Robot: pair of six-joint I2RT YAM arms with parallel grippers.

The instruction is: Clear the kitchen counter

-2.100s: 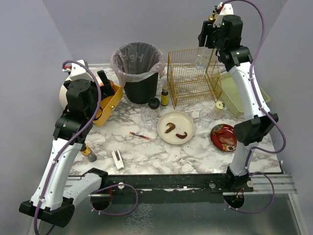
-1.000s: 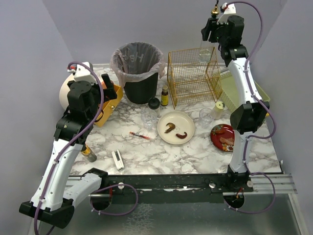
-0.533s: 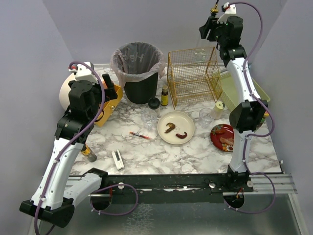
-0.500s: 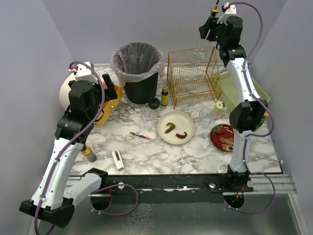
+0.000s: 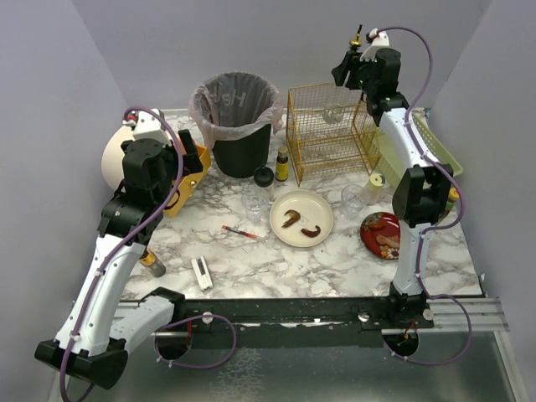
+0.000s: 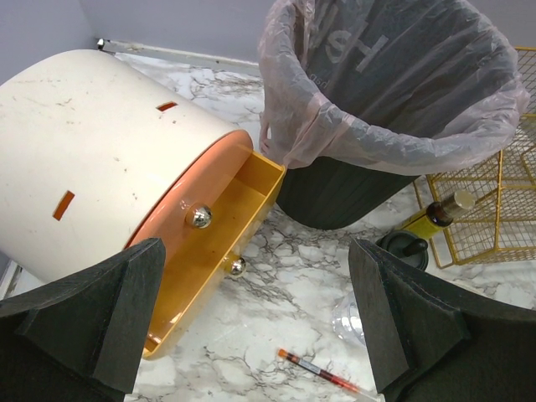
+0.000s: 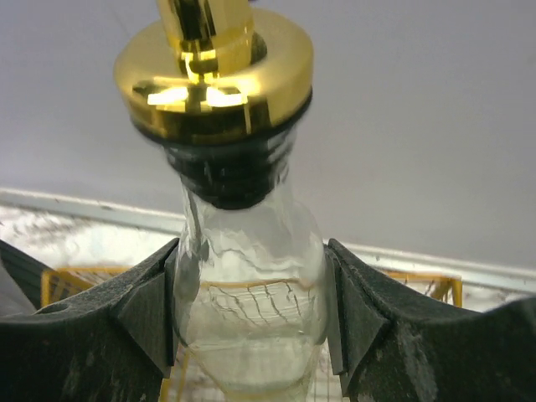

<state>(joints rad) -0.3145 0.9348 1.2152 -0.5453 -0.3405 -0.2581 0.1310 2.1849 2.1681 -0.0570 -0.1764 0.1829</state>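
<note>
The kitchen counter (image 5: 251, 261) is white marble with grey veins. My right gripper (image 5: 345, 72) is raised high over the gold wire rack (image 5: 322, 138). It is shut on a clear glass bottle (image 7: 251, 285) with a gold pourer top (image 7: 213, 71), held upright by its neck. My left gripper (image 5: 191, 151) is open and empty, above the open yellow drawer (image 5: 186, 182). In the left wrist view its fingers (image 6: 84, 322) are spread wide over the drawer (image 6: 201, 251) and a red test tube (image 6: 322, 373).
On the counter are a cream plate with brown food (image 5: 301, 219), a red plate (image 5: 383, 235), two clear glasses (image 5: 255, 204), a test tube (image 5: 243, 233), a small white object (image 5: 202, 273) and small bottles (image 5: 282, 166). A lined black bin (image 5: 237, 121) stands behind; a green basket (image 5: 423, 159) is at right.
My right gripper has lowered the bottle above the wire rack. My left arm has shifted only slightly.
</note>
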